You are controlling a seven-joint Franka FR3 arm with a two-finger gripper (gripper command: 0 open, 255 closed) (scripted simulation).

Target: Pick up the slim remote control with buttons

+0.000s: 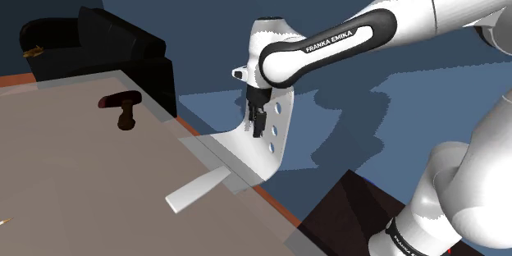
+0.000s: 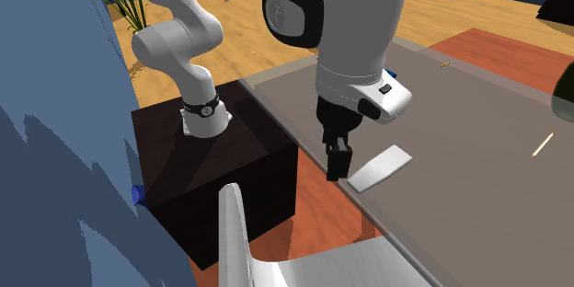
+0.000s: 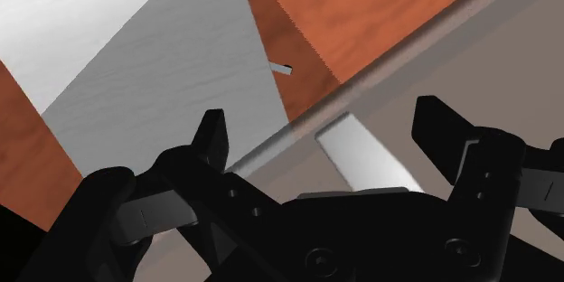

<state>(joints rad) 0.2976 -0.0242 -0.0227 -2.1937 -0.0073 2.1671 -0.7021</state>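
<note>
With the fingers [image 3: 213,140] held apart above the white remote [image 3: 366,155], approach is judged unfinished; lowering astride it is called for.

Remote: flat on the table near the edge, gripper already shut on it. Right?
No, the gripper is open: the wrist view shows its fingers apart, not touching the white remote, which lies flat on the table near the edge.
</note>
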